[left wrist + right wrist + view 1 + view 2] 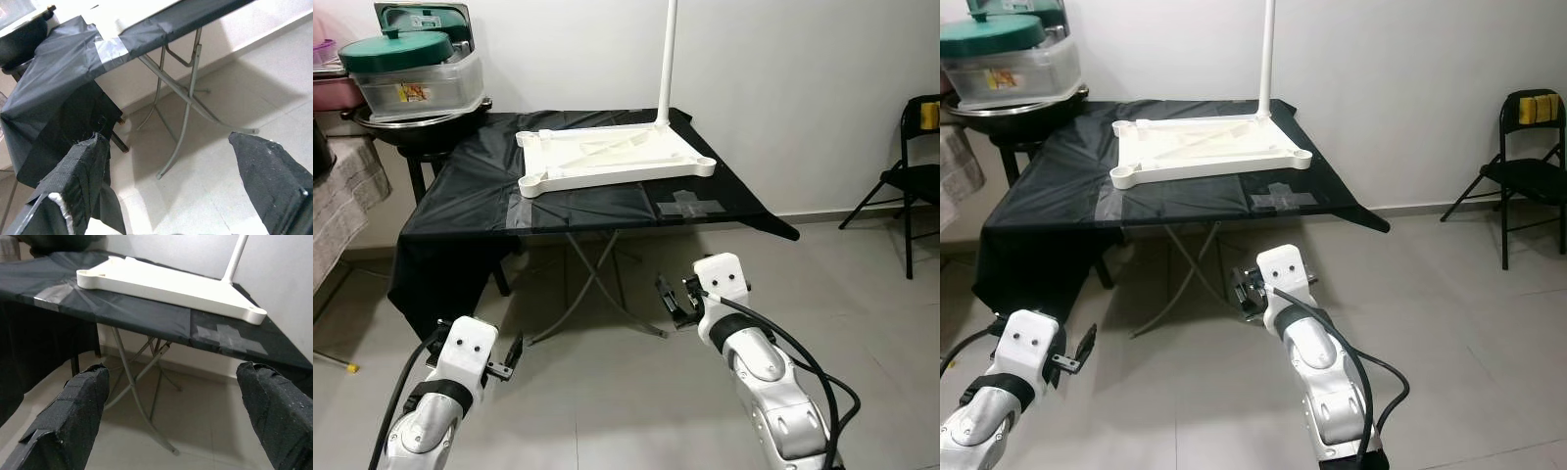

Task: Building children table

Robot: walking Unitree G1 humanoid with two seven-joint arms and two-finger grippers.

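The white tabletop [612, 157], upside down with one leg [667, 59] fitted, lies on the black-covered bench [607, 206], both hands [509, 354] [674, 299] released and low before it, container label [409, 92] unreadable

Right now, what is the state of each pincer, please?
Left pincer: open, holding nothing, low above the floor.
Right pincer: open, holding nothing, facing the white tabletop.

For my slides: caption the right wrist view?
Open right tool facing an upturned white tabletop on a black-covered folding table.
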